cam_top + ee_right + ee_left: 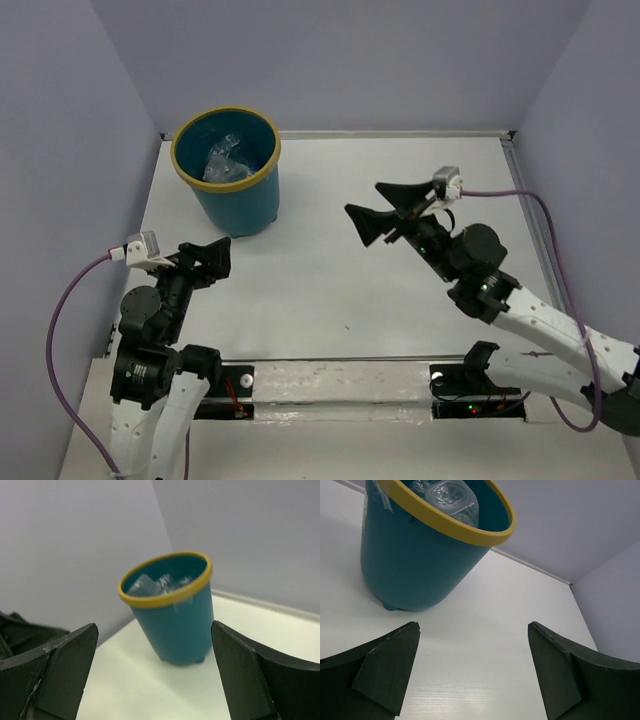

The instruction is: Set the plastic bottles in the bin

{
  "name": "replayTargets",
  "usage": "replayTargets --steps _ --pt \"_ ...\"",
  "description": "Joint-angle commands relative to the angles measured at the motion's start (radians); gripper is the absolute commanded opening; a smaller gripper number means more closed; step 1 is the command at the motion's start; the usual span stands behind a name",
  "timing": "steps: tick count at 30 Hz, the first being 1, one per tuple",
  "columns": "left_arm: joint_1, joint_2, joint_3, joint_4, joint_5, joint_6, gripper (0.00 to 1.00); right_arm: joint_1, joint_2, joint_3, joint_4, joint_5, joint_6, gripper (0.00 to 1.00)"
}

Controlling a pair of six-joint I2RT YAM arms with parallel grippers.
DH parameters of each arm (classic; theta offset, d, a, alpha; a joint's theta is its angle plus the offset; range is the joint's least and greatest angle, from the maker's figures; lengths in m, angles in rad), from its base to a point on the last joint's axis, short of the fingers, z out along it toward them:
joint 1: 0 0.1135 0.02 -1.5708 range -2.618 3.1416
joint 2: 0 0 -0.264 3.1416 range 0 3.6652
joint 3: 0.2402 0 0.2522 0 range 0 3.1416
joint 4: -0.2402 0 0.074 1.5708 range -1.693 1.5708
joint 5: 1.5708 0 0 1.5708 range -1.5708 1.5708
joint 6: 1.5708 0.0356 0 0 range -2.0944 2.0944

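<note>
The teal bin [238, 195] with its yellow rim stands upright at the far left of the white table. Clear plastic bottles [225, 160] lie piled inside it; one ribbed bottle bottom [451, 497] shows under the rim, and they appear as a pale heap [160, 584] in the right wrist view. My left gripper [207, 256] is open and empty, raised over the table just in front of the bin [415, 560]. My right gripper [385, 208] is open and empty, raised to the right of the bin [172, 615] and pointing toward it.
Lavender walls enclose the table [330, 290] on three sides. A metal strip [530, 215] runs along the right edge. Purple cables [70, 300] loop from each wrist camera. The arm bases sit on a rail [330, 385] at the near edge.
</note>
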State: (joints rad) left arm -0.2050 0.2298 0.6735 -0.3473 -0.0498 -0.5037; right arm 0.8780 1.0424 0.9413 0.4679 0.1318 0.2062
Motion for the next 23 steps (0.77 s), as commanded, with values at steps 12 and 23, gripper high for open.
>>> replayTargets --steps 12,23 --pt "0.003 -0.012 0.13 -0.038 0.061 0.004 0.99 0.003 -0.824 -0.493 -0.554 0.203 0.213 1.0" --pt "0.001 -0.064 0.052 0.042 0.08 -0.05 0.99 0.003 -0.748 -0.395 -0.529 0.192 0.237 1.0"
